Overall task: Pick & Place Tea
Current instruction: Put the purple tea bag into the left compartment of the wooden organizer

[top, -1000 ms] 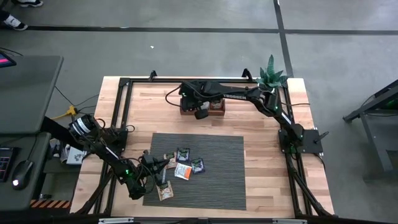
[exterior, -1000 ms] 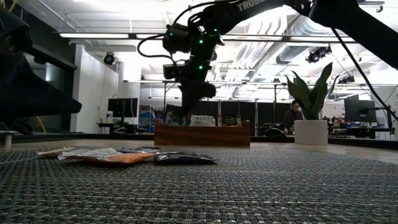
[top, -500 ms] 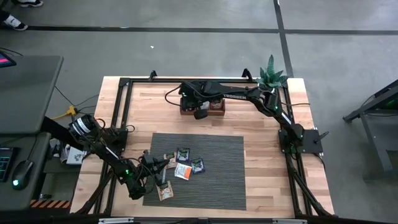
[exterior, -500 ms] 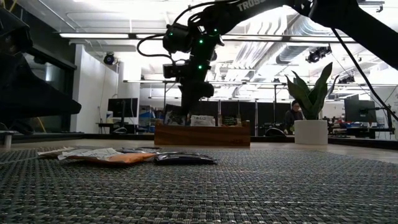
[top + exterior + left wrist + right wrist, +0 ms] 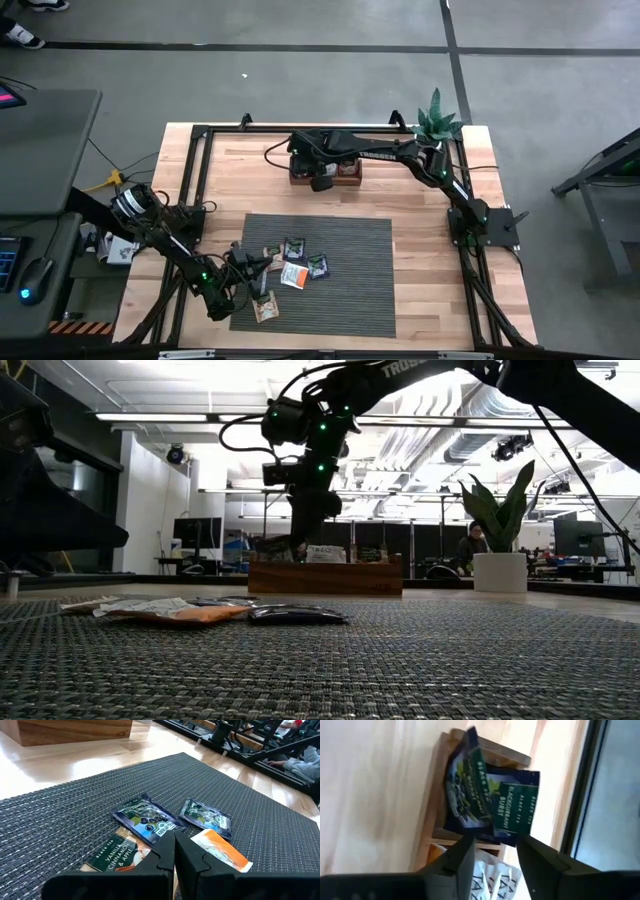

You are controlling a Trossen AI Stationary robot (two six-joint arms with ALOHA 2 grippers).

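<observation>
Several tea sachets lie flat on the grey woven mat (image 5: pixel 350 290): a blue one (image 5: pixel 145 820), a dark green one (image 5: pixel 205 817), an orange one (image 5: pixel 222 851) and a tan-and-black one (image 5: pixel 117 855). My left gripper (image 5: pixel 175 851) is shut just short of them at the mat's left side (image 5: pixel 252 266), with nothing between its fingers. My right gripper (image 5: pixel 495 862) hangs open, pointing steeply down, over the wooden box (image 5: pixel 325 172) at the table's far side. Dark blue-green sachets (image 5: pixel 512 807) stand on edge in a box compartment, just beyond its fingertips.
White sachets (image 5: pixel 490 877) fill the neighbouring compartment of the box (image 5: pixel 325 575). A potted plant (image 5: pixel 438 125) stands at the far right corner. A black metal frame (image 5: pixel 200 140) runs around the wooden table top. Bare mat lies to the right of the sachets.
My right gripper has opened above the wooden box without shifting from its place. The dark sachet stands in the compartment below it.
</observation>
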